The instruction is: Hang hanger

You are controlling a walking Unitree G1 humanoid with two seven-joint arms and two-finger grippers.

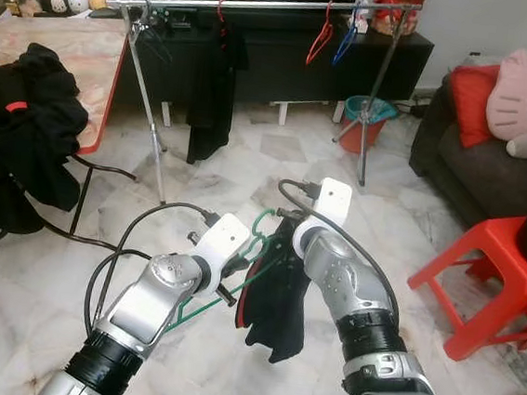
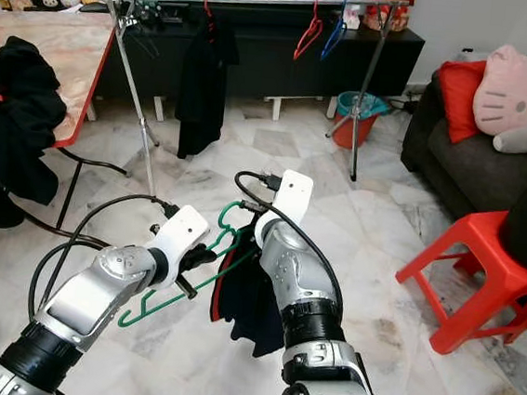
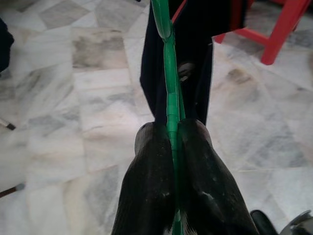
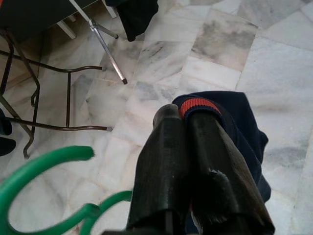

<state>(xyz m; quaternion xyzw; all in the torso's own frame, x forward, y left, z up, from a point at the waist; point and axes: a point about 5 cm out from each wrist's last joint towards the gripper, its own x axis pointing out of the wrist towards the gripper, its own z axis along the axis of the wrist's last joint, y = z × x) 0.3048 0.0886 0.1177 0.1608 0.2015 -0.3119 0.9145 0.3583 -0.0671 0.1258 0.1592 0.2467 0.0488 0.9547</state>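
Observation:
A green plastic hanger [image 1: 237, 279] is held low in front of me, above the marble floor. My left gripper [image 3: 172, 134] is shut on its green bar. A dark navy garment with a red-trimmed collar [image 1: 277, 301] hangs beside the hanger. My right gripper [image 4: 185, 117] is shut on that red-trimmed edge. The two grippers meet close together at the hanger's hook [image 2: 228, 224]. Ahead stands the metal clothes rail [image 1: 263, 6] with a black garment [image 1: 214, 81], a red hanger [image 1: 321, 40] and a blue hanger [image 1: 346, 39] on it.
A red plastic stool [image 1: 494, 276] stands at my right, with a dark sofa and pink cushion [image 1: 526, 92] behind it. A table [image 1: 90, 59] draped with black clothes [image 1: 22, 137] is at my left. A bucket [image 1: 364, 119] sits by the rail's leg.

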